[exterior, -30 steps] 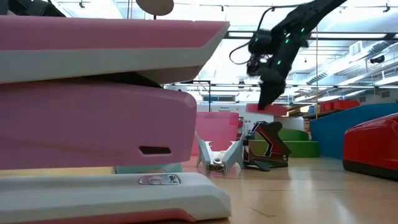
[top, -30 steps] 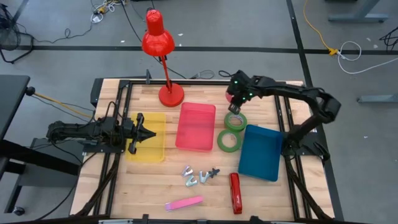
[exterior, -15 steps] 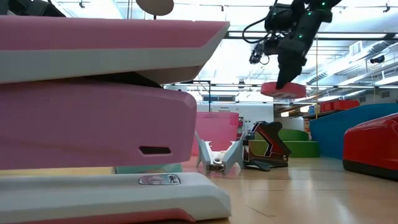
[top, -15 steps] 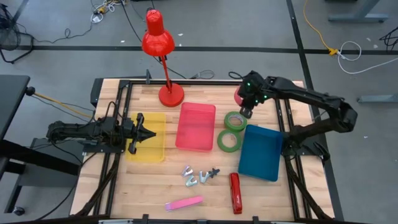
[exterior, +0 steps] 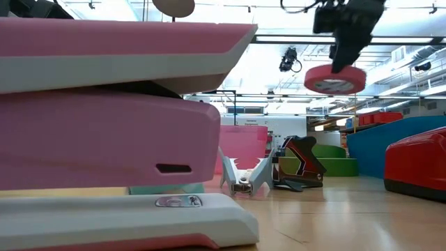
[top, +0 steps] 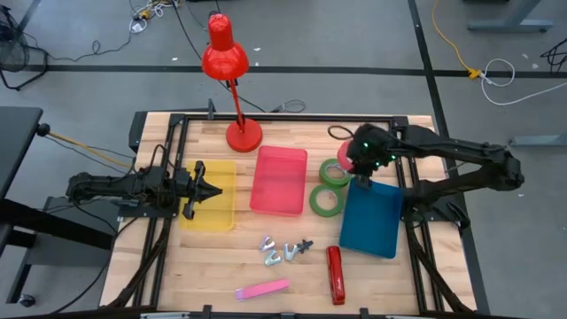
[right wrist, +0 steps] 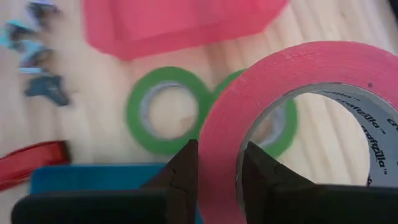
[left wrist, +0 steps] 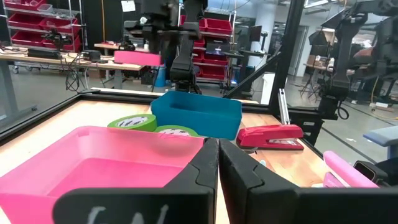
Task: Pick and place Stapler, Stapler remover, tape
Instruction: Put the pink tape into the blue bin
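Observation:
The pinkish-red tape roll [top: 345, 156] hangs in the air at the far edge of the blue tray [top: 372, 221], with my right gripper [top: 358, 167] shut on it. Two green tape rolls [top: 335, 172] [top: 326, 200] lie flat on the table beside that tray. A red stapler [top: 335, 275], a pink stapler [top: 262, 289] and several staple removers [top: 283, 250] lie near the front edge. My left gripper [top: 197, 188] waits shut over the yellow tray [top: 217, 208]. My right gripper pinches the wall of the pinkish-red roll [right wrist: 219, 140], one finger [right wrist: 186, 171] outside the ring and the other [right wrist: 261, 177] in its open centre. The fingers slant down from above. The roll hangs roughly level and lifted clear [exterior: 334, 78] of the table.
A pink tray [top: 279, 180] stands mid-table between the yellow and blue trays. A red desk lamp [top: 239, 133] stands at the far edge, its head beyond the table. Bare wood lies between the trays and the staplers.
My right gripper has carried the pinkish-red roll up and toward the table's right and near edges, from just beyond the green rolls to the blue tray's far edge. The roll stays roughly level in the hold.

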